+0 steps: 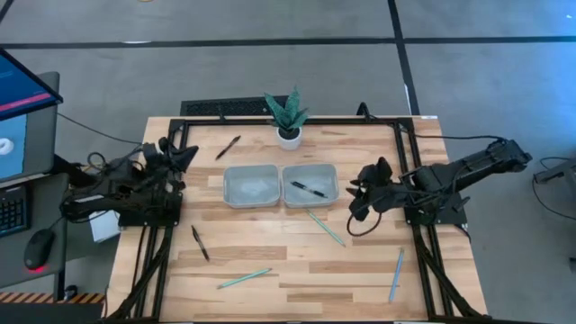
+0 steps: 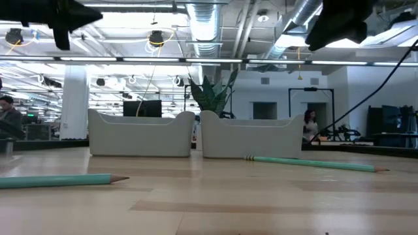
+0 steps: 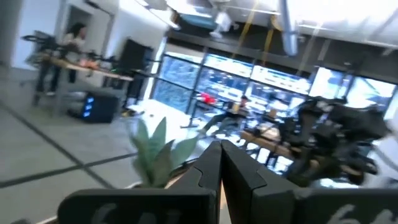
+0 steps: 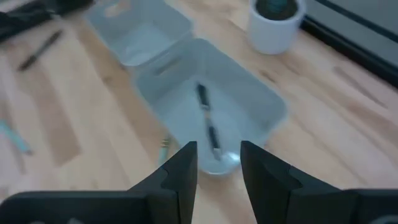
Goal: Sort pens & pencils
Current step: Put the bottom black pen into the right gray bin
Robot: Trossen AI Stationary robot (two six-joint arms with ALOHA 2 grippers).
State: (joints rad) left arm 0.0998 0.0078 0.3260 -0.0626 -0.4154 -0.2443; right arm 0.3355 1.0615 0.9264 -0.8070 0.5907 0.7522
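jaws of the right gripper [image 1: 355, 196] stand slightly parted with nothing between them, hanging just right of the right tray [image 1: 331, 171] at mid frame in the high view; its wrist view shows the two dark fingers [image 4: 181, 168] apart above that tray. jaws of the left gripper [image 1: 184, 155] are pressed together and empty, the fingers [image 3: 211, 165] meeting tip to tip in the left wrist view, at the table's left edge. one pen [image 1: 309, 189] lies inside the right tray, slanted across its floor. a second pen [image 1: 228, 148] lies on the wood up and left of the left tray [image 1: 229, 192], which shows nothing in it. a third pen [image 1: 200, 243] lies at lower left of the table [image 1: 270, 261]. one pencil [image 1: 325, 228] lies just below the right tray, slanting down to the right. another pencil [image 1: 244, 279] lies near the bottom edge, left of centre, and the third pencil [image 1: 396, 274] lies at lower right, nearly upright in the frame. a potted plant [image 1: 288, 117] stands at the top centre of the table, behind the gap between the two trays, which sit side by side and touching.
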